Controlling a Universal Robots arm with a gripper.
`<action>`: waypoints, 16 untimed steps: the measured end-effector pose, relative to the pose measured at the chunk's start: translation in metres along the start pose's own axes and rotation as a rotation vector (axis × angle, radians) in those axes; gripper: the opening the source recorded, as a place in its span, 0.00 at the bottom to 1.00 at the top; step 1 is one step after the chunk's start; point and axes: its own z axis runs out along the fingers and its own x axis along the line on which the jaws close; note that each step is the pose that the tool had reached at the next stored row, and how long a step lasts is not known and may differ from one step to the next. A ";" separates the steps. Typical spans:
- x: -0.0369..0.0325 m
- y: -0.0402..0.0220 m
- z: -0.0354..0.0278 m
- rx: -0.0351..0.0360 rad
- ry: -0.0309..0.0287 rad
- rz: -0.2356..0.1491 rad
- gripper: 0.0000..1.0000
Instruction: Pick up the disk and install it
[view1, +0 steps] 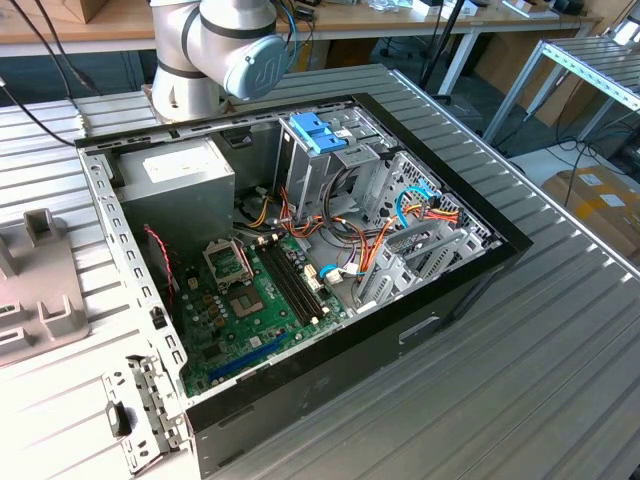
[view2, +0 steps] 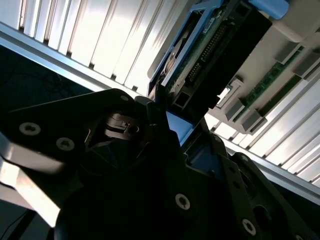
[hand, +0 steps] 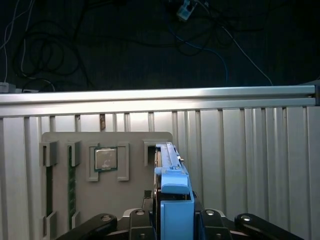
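At the grey tray (hand: 107, 210), past its memory sticks (hand: 49, 195) and chip (hand: 106, 159), the disk (hand: 172, 172) stands on edge, the gripper (hand: 175, 217) clamped across its blue-railed sides (a sound hold). I'd judge it stiff, fairly heavy, slick, shock-sensitive.

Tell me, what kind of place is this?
Probably a robot lab or workshop: a robot arm stands by an opened computer on a metal table, with workbenches behind. Its gripper holds a disk.
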 end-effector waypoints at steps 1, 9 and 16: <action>-0.0001 0.0000 -0.0007 -0.0001 0.0000 0.000 0.37; -0.0006 0.0001 -0.0084 0.0000 0.0000 0.000 0.37; -0.0011 0.0003 -0.0166 -0.0001 0.0000 0.000 0.37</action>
